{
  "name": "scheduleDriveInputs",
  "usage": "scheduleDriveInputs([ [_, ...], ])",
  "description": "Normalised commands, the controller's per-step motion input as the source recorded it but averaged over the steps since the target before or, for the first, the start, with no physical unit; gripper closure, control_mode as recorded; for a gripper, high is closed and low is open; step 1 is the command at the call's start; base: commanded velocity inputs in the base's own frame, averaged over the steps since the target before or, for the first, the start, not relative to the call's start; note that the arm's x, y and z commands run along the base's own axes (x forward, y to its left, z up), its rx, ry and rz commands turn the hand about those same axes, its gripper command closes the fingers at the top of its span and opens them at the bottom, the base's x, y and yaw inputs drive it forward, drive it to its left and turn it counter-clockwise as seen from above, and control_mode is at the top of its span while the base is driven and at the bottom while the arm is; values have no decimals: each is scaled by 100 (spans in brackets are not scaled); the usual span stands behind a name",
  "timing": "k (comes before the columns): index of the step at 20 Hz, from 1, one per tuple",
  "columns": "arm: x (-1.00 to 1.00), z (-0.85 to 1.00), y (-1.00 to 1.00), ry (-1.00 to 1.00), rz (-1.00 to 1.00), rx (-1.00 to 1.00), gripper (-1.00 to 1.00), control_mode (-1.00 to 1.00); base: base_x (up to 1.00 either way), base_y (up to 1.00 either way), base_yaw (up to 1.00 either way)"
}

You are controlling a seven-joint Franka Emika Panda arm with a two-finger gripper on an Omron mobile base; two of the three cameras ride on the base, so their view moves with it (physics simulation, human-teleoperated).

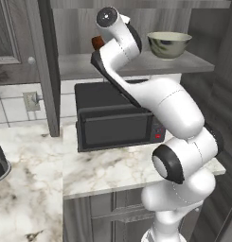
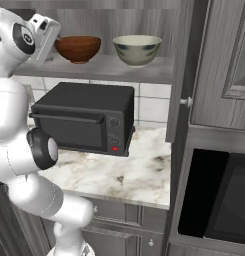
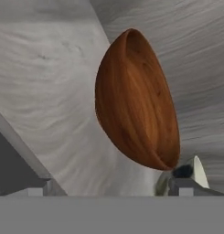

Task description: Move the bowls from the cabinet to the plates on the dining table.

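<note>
We see a grey wood-grain cabinet with its doors swung open and a grey shelf inside. Two bowls stand upright on that shelf, apart from each other. The dark reddish-brown bowl sits toward the shelf's left end, and the pale cream-green bowl sits nearer the middle, toward the right end.

We see the white arm reaching up to the shelf, with its hand just left of the brown bowl. From the hand camera, which is rolled to one side, the brown bowl looms close ahead, and a sliver of the pale bowl peeks out beyond it. The pincer is spread wide and holds nothing; its two fingertips stand either side of the view's lower edge, short of the brown bowl.

Below the shelf, a black toaster oven rests on a marble counter, against the tiled back wall.
</note>
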Motion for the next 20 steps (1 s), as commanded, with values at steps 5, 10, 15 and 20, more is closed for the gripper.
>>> scheduleDriveInputs([
  [5,54,0,-11,0,-2,-1,-100,-100,0,0,0],
  [10,36,-11,-4,0,0,0,-100,-100,0,0,0],
  [15,33,-21,-1,0,0,0,-100,-100,0,0,0],
  [20,32,-21,0,0,0,0,-100,-100,0,0,0],
])
